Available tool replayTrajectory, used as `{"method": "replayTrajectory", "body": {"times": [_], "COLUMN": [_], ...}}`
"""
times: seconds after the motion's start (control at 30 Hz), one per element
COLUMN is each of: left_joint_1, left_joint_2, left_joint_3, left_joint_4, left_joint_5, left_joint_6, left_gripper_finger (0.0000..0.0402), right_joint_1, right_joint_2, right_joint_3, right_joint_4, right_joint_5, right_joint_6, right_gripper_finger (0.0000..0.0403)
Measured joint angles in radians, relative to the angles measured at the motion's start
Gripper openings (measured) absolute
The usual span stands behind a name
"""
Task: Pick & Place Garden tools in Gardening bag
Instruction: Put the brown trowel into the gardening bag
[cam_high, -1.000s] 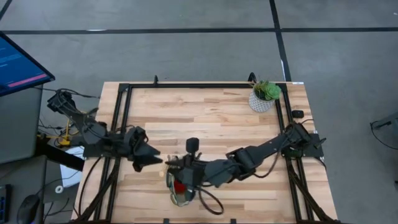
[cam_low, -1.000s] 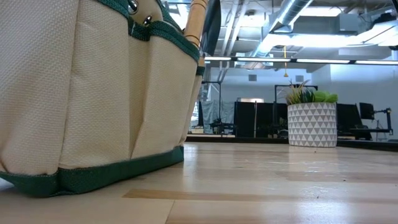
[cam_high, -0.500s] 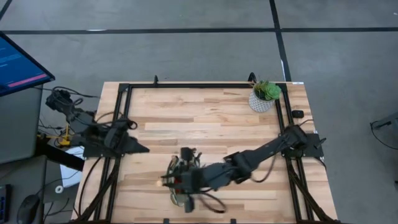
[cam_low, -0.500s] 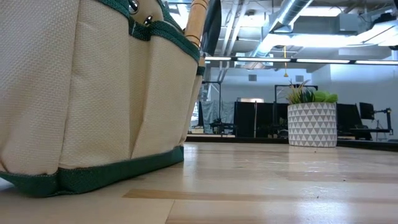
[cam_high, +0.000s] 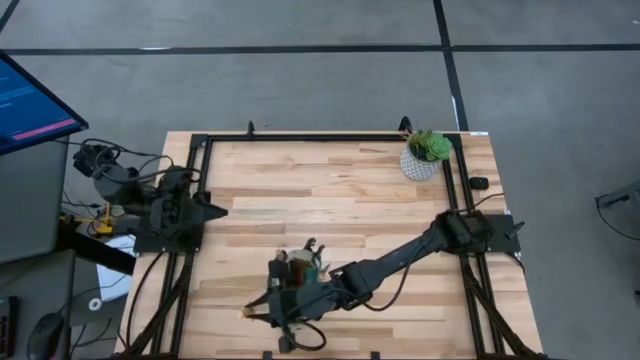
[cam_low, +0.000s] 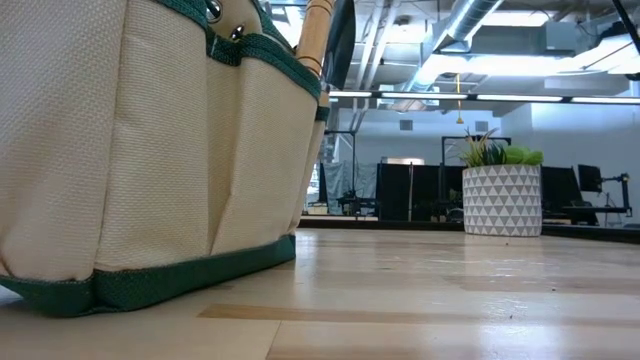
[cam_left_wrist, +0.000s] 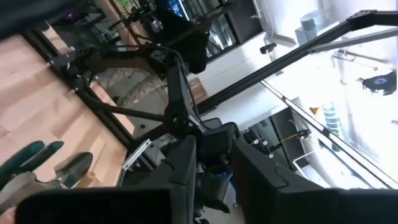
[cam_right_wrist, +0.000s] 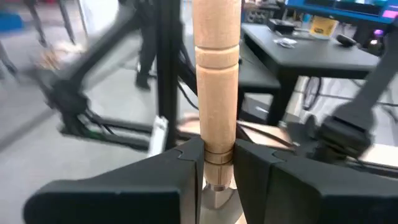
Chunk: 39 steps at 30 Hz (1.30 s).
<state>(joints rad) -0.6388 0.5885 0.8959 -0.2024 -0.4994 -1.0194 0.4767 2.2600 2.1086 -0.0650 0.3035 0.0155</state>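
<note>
The beige gardening bag with green trim (cam_low: 150, 150) stands near the table's near edge. In the high view it (cam_high: 300, 268) is mostly covered by my right arm. A wooden handle (cam_low: 315, 35) sticks up out of its top. My right gripper (cam_high: 285, 300) is over the bag, shut on a trowel (cam_right_wrist: 217, 81) with a pale wooden handle. The trowel's blade is partly hidden. My left gripper (cam_high: 207, 210) is drawn back at the table's left edge, open and empty (cam_left_wrist: 214, 168). My right gripper pinches the trowel's wooden handle between its two fingers (cam_right_wrist: 186, 165), low on the handle by the grooved rings (cam_right_wrist: 217, 152). The fingers lie across the handle. The handle's free end (cam_high: 250, 312) sticks up, over the bag.
A green plant in a white patterned pot (cam_high: 422, 155) stands at the far right corner and shows in the low view (cam_low: 500, 195). A black frame (cam_high: 200, 140) runs round the table's edges. Bare wood (cam_high: 320, 190) lies between the bag and the far edge.
My left gripper has drawn back from the trowel's handle by the bag toward the table's left and far edge. My right gripper has gone toward the near edge over the bag with the trowel. The trowel's handle end now points up.
</note>
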Motion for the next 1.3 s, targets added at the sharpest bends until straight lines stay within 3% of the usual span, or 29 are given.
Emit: {"method": "replayTrajectory", "body": {"times": [0.13,0.37,0.67,0.9,1.07,1.3], "left_joint_1": [0.0,0.0,0.0,0.0,0.0,0.0], "left_joint_2": [0.002,0.002,0.002,0.002,0.002,0.002], "left_joint_3": [0.0,0.0,0.0,0.0,0.0,0.0], "left_joint_4": [0.0,0.0,0.0,0.0,0.0,0.0], "left_joint_5": [-0.001,-0.001,-0.001,-0.001,-0.001,-0.001], "left_joint_6": [0.027,0.029,0.029,0.057,0.058,0.058], "left_gripper_finger": [0.0057,0.0046,0.0044,0.0044,0.0044,0.0044], "right_joint_1": [-0.023,-0.095,-0.142,-0.18,-0.208,-0.21], "right_joint_2": [0.0,-0.018,-0.019,-0.019,-0.019,-0.013], "right_joint_3": [-0.001,-0.001,-0.001,0.0,-0.001,-0.001], "right_joint_4": [-0.027,-0.148,-0.227,-0.247,-0.283,-0.279], "right_joint_5": [-0.009,-0.256,-0.376,-0.393,-0.464,-0.459], "right_joint_6": [-0.049,-0.033,-0.063,-0.068,-0.044,-0.043], "right_gripper_finger": [0.0052,0.0052,0.0052,0.0052,0.0052,0.0052]}}
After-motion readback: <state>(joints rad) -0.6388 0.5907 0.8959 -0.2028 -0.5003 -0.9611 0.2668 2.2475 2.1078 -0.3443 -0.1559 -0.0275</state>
